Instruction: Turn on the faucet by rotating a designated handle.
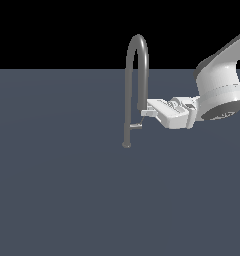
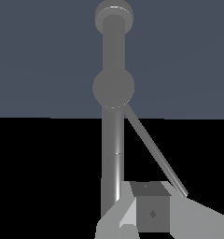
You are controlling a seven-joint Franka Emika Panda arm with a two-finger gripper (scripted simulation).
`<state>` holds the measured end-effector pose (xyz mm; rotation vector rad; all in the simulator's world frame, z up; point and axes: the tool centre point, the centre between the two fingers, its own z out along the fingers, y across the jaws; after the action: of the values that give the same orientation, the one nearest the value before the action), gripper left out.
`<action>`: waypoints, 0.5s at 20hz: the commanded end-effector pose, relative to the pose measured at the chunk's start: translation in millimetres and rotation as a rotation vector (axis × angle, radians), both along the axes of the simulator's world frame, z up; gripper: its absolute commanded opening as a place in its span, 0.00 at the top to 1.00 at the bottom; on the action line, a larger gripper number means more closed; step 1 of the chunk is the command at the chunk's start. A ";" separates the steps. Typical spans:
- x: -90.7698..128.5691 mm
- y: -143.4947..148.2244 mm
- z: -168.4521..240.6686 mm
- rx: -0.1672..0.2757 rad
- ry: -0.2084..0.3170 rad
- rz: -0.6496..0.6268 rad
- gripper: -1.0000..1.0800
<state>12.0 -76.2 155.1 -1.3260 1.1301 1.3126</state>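
The faucet (image 1: 128, 95) stands at the frame's centre, its handle (image 1: 136, 126) jutting low toward the exterior view's right. The gripper (image 1: 143, 113) lies level just above the handle, probably to push it round; whether its fingers are apart, I cannot tell.

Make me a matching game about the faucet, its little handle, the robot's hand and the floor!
Things:
1. faucet
2. handle
3. hand
4. floor

Descriptions:
A. white, reaching in from the exterior view's right
B. flat, dark blue-grey
C. tall grey tube with an arched top
D. short bar jutting from the stem

Pairs: 1-C, 2-D, 3-A, 4-B
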 end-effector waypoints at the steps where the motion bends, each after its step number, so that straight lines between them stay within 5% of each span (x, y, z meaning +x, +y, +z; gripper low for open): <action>1: -10.3 -1.7 -7.7 0.002 0.008 0.004 1.00; 10: -27.8 -4.3 -19.3 0.003 0.002 0.004 1.00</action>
<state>-11.7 -79.8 142.2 -1.3295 1.1234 1.3119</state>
